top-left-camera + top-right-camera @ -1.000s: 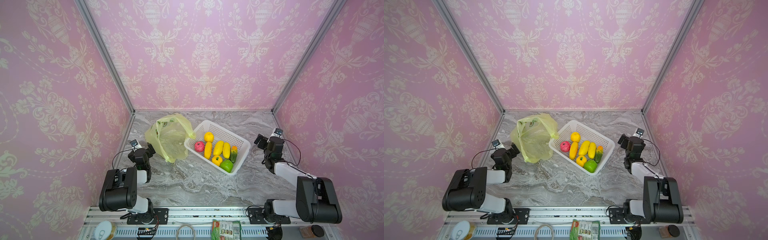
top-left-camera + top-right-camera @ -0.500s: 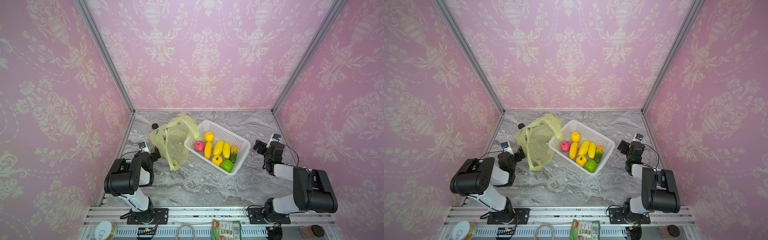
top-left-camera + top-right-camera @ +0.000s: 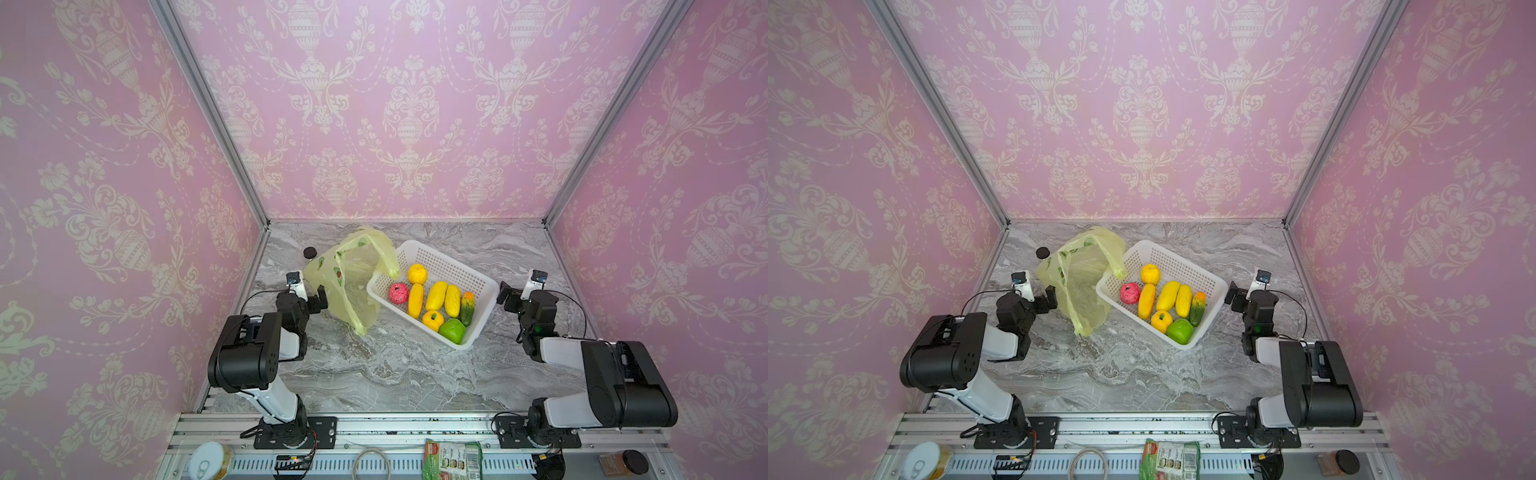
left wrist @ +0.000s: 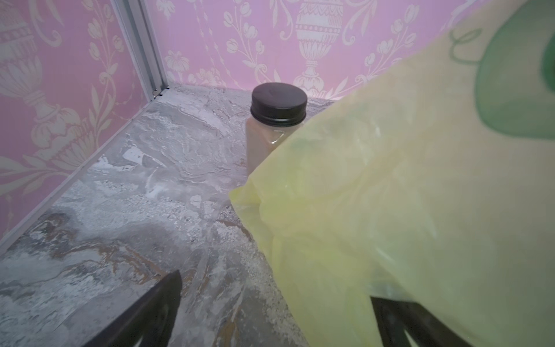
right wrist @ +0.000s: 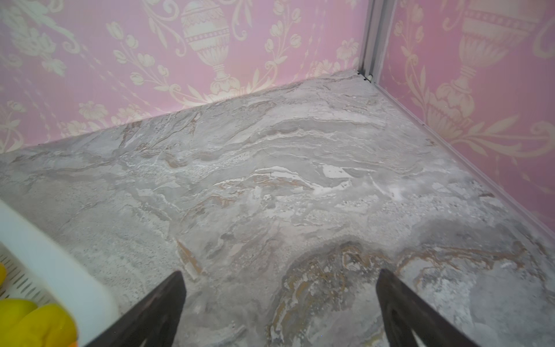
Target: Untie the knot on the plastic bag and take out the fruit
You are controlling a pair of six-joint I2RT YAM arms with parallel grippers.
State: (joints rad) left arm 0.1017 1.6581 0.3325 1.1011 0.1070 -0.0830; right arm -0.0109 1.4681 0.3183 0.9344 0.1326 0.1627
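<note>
The plastic bag (image 3: 353, 282) (image 3: 1084, 286) stands slack and open at the left of the white basket (image 3: 484, 318), one handle loop draped over the basket's rim. No knot shows. The fruit (image 3: 434, 297) (image 3: 1167, 297) lies in the basket: several yellow, orange, pink and green pieces. My left gripper (image 3: 318, 297) (image 4: 276, 300) is open against the bag's left side, and the film covers one of its fingers (image 4: 399, 318). On the basket's right my right gripper (image 3: 505, 297) (image 5: 279, 288) is open over bare table, holding nothing.
A jar with a black lid (image 3: 309, 252) (image 4: 277, 105) stands behind the bag near the back left corner. Pink walls close three sides. On the front rail lie a tin can (image 3: 210, 457), a green packet (image 3: 453, 459) and a small jar (image 3: 627, 461).
The bag has risen and shifted right, uncovering the black-lidded jar. The right gripper has sunk a little, and the left gripper has moved up to the bag's side.
</note>
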